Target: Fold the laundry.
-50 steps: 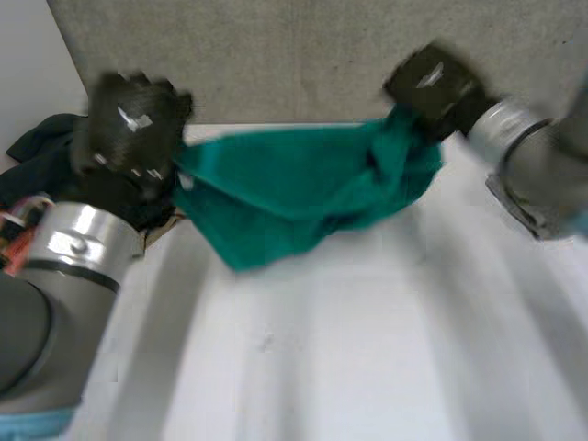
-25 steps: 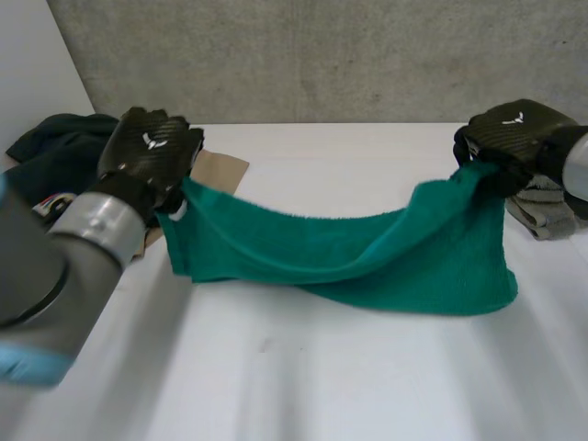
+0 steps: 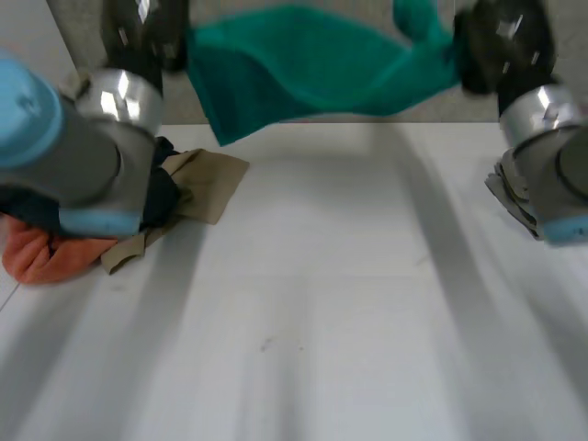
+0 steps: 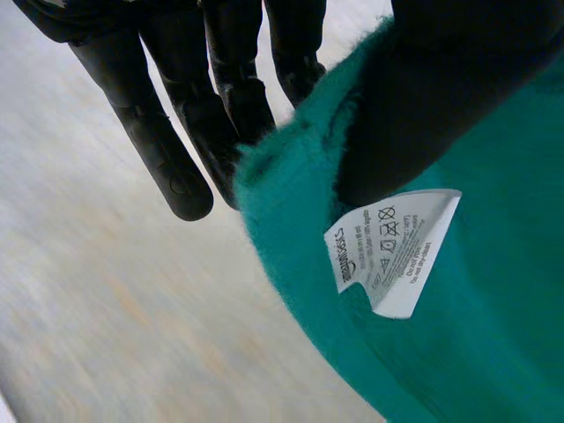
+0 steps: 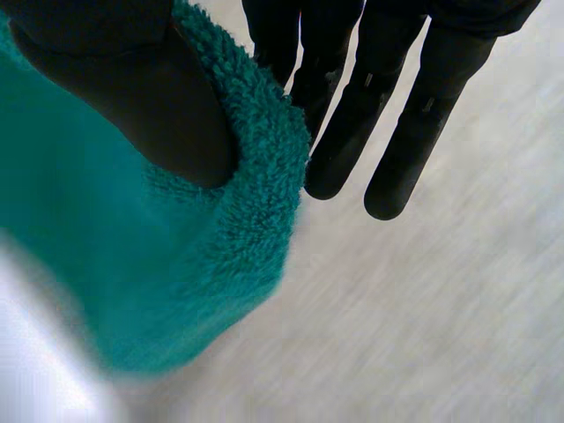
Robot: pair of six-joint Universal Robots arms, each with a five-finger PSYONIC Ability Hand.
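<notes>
White care label point(image 4: 392, 247) on the green towel point(image 3: 312, 69) bore washing symbols; its print was unreadable. Left robot hand point(image 4: 441, 88) pinched that end between thumb and fingers, and right robot hand point(image 5: 132, 97) pinched the opposite end likewise. The towel hung stretched above the bench point(image 3: 322, 303). A tan cloth point(image 3: 207, 184) and an orange cloth point(image 3: 41, 262) lay by the left arm.

The left arm point(image 3: 73, 156) and right arm point(image 3: 551, 165) reach up high, spread wide. The left hand point(image 3: 138, 32) pinches one end of the green towel point(image 3: 312, 64) between thumb and straight fingers point(image 4: 163, 141). The right hand point(image 3: 501, 41) pinches the other end likewise.
</notes>
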